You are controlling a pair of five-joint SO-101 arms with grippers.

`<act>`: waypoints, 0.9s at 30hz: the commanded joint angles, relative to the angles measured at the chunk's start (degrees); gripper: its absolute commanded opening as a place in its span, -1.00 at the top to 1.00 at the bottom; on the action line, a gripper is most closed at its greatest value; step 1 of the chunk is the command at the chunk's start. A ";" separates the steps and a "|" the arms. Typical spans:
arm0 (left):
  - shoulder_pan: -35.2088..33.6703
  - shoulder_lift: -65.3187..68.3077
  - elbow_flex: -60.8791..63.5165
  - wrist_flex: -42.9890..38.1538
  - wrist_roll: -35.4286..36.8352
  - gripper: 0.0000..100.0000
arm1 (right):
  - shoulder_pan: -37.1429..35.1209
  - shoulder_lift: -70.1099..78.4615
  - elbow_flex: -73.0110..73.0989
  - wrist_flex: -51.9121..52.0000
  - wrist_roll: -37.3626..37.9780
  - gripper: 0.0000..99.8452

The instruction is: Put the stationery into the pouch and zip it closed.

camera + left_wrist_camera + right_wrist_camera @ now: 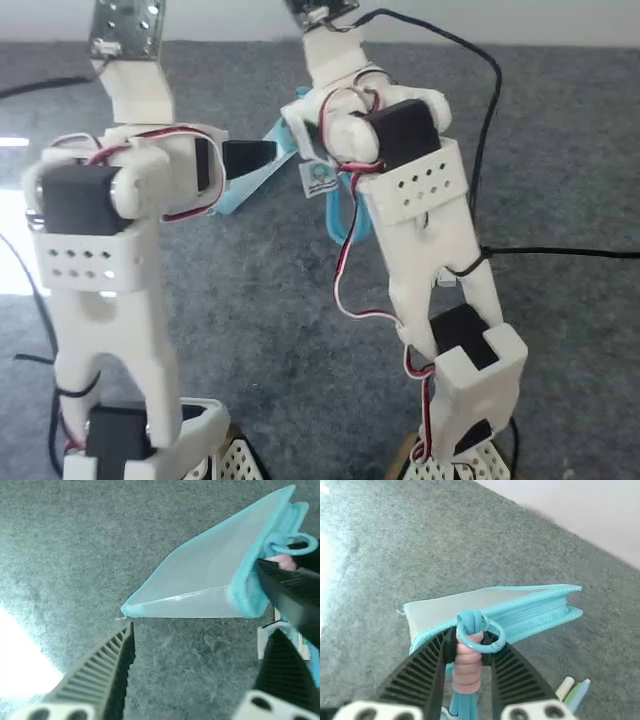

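Carpet [250, 330], grey and rough, covered the table, and two black cables [560, 250] trailed across it. From the high view the two arms stood in the way of the one light-blue pouch [210, 575], so only slivers of it showed between them. A pale wall ran beyond the carpet's far edge.

One pouch, one blue ring [492, 642] and one pink zipper pull [467, 667] were in sight. Beside the right gripper [470, 647] lay the stationery [572, 691], at least two pen ends, apart from the pouch on the carpet.

The right gripper was clenched on the pink zipper pull, with the ring looped just above its fingertips and the pouch's zipped edge just beyond them. The left gripper [202, 635] was spread wide and held nothing. One corner of the pouch lay just past one of its fingers [112, 672], not touching.
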State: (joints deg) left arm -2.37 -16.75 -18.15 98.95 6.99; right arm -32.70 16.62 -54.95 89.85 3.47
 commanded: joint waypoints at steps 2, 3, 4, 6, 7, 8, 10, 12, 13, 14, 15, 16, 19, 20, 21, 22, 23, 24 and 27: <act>1.23 -2.46 1.36 -3.78 1.67 0.23 | -1.45 -0.57 -2.64 -0.57 -1.14 0.99; 1.41 -2.46 2.15 -4.75 2.11 0.23 | -1.63 -0.57 -2.64 -0.57 -1.14 0.99; 1.41 -2.46 3.30 -5.63 2.37 0.23 | -1.63 -0.57 -2.64 -0.57 -1.14 0.99; 1.49 -2.46 5.85 -8.18 2.64 0.23 | -1.63 -0.57 -2.73 0.13 -1.14 0.99; 1.41 -2.46 7.08 -9.67 2.73 0.23 | -1.71 -0.75 -2.73 0.48 -1.23 0.99; 1.32 -2.46 8.40 -11.16 2.81 0.23 | -1.71 -0.92 -2.81 0.57 -1.23 0.99; 1.32 -2.46 10.59 -13.19 3.87 0.23 | -1.71 -1.10 -2.90 1.10 -1.23 0.99; 1.58 -2.46 12.09 -13.63 4.22 0.23 | -1.80 -1.19 -2.99 1.63 -1.23 0.99; 1.58 -2.46 12.53 -14.07 4.31 0.23 | -2.24 -1.19 -2.99 1.71 -1.23 0.99; 1.58 -2.46 12.70 -14.24 4.31 0.23 | -2.42 -1.19 -2.99 1.71 -1.14 0.99; 1.58 -2.46 12.70 -14.24 4.31 0.23 | -2.59 -1.19 -2.99 1.80 -1.14 0.99; 1.58 -2.46 12.70 -14.24 4.31 0.23 | -2.77 -1.19 -2.99 1.80 -1.14 0.99; 1.67 -2.55 12.70 -14.15 5.45 0.23 | -3.21 -1.19 -2.99 1.80 -1.23 0.99; 1.85 -2.55 12.62 -14.15 5.98 0.23 | -3.30 -1.19 -2.99 1.80 -1.23 0.99; 2.73 -2.55 12.62 -14.15 6.33 0.23 | -3.30 -1.19 -2.99 1.89 -1.32 0.99; 3.60 -2.46 12.79 -14.15 6.51 0.23 | -3.30 -1.19 -2.99 2.33 -1.41 0.99; 4.31 -2.29 13.41 -14.33 6.51 0.25 | -3.30 -1.19 -3.25 2.86 -1.76 0.99; 5.10 -2.02 14.37 -15.03 6.59 0.28 | -3.30 -1.19 -4.04 3.74 -1.93 0.99; 5.36 0.09 16.75 -18.11 6.77 0.33 | -3.30 -1.19 -7.38 7.43 -1.85 0.99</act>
State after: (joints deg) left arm 1.05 -17.45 -1.98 84.44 12.79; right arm -33.93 16.62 -57.32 94.59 2.33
